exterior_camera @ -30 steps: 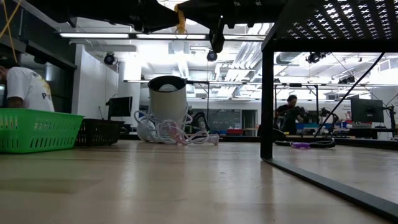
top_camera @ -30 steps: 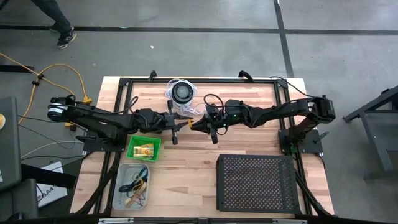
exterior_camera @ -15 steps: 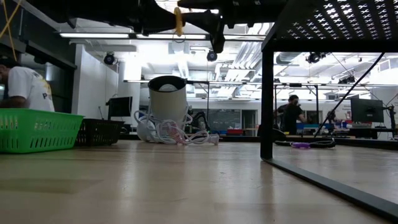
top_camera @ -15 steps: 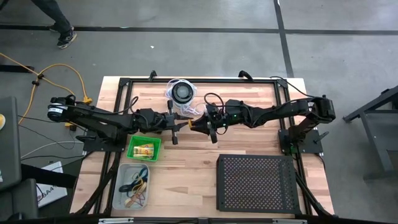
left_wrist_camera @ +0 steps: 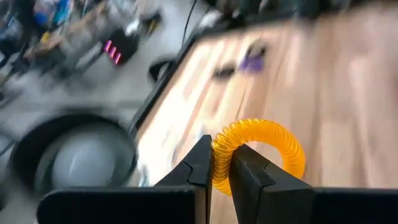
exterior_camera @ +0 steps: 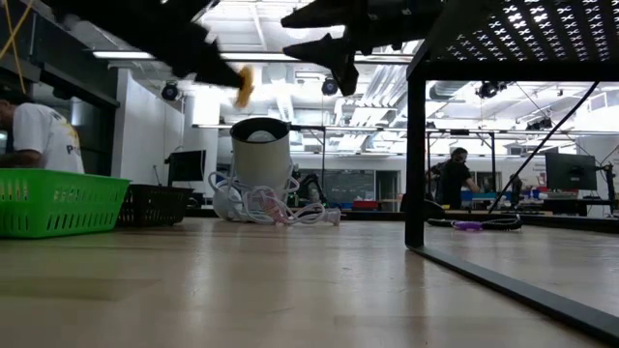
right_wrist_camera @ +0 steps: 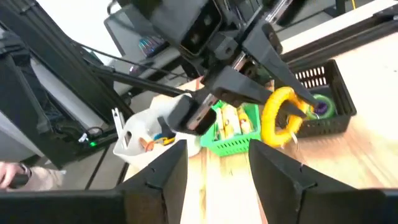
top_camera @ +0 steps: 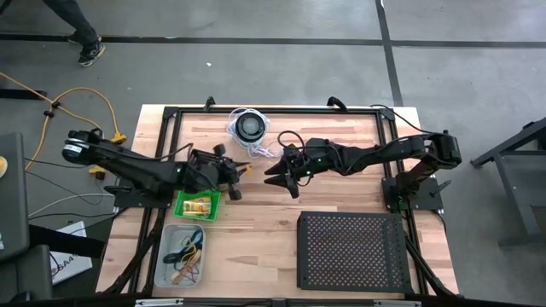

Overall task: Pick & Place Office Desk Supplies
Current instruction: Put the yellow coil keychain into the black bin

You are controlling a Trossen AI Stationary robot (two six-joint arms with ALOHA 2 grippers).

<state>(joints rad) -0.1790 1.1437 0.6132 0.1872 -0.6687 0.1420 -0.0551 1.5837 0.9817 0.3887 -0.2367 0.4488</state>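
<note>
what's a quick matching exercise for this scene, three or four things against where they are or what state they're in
Things:
1. yellow coil
2. right end effector
3. green basket
4. perforated tray

Places or states:
a. open, holding nothing
b. on the table's right near side
c. pinched in the left end effector
d. holds yellow packets

Pairs: 1-c, 2-a, 3-d, 4-b

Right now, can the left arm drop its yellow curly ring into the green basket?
Not right now. The left gripper pinches the yellow coil ring over the bare table, to the right of the green basket, with nothing between them.
</note>
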